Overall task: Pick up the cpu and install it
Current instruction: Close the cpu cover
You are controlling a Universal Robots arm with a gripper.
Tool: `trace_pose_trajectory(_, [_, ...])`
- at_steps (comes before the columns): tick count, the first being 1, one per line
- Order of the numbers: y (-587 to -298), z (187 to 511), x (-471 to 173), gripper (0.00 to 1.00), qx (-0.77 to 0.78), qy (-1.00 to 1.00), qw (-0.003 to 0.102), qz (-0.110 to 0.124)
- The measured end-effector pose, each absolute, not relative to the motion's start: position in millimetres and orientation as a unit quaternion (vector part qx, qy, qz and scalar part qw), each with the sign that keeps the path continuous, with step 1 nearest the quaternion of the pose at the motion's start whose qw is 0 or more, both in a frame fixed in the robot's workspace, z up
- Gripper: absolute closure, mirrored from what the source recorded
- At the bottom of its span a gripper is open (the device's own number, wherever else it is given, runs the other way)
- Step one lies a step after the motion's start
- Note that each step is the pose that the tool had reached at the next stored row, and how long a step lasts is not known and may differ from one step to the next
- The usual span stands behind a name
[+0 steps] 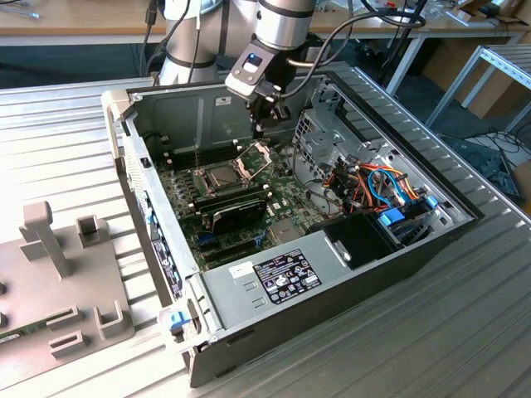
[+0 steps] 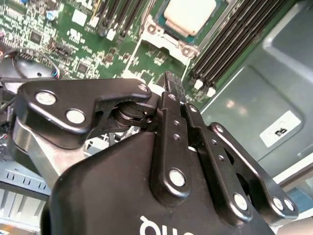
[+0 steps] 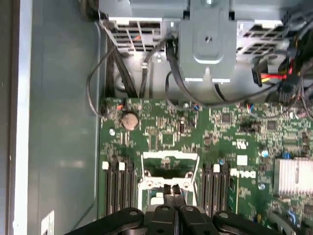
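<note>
Tool (image 3: 173,191): fingers together, empty, beside the cpu (image 1: 222,176).
Risk: if I descend crooked, I may knock the cpu askew or strike the hinged frame (image 1: 258,152) behind it.

exterior view | open PC case (image 1: 332,323) on ribbed metal desk (image 1: 465,332) | power supply (image 1: 282,278) at case's 6 o'clock | blue-orange cables (image 1: 377,184) at 3 o'clock | grey fixture (image 1: 46,236) at 9 o'clock

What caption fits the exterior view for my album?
Robot claw hovers near the chip inside an open computer case.
</note>
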State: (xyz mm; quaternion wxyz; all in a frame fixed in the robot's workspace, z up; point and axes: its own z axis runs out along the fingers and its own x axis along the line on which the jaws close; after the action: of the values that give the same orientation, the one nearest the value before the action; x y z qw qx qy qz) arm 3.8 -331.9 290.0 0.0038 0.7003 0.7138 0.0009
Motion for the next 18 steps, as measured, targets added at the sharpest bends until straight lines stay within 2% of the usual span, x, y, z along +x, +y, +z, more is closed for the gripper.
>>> trace_pose_trajectory(2, [-331.9, 289.4, 29.2, 0.89, 0.7, 0.714, 0.004, 0.001])
trace_pose_trajectory(10, [-331.9, 288.9, 47.6, 0.89, 0.7, 0.714, 0.004, 0.001])
trace_pose_trajectory(18, [-331.9, 265.8, 47.7, 0.89, 0.7, 0.714, 0.004, 0.001])
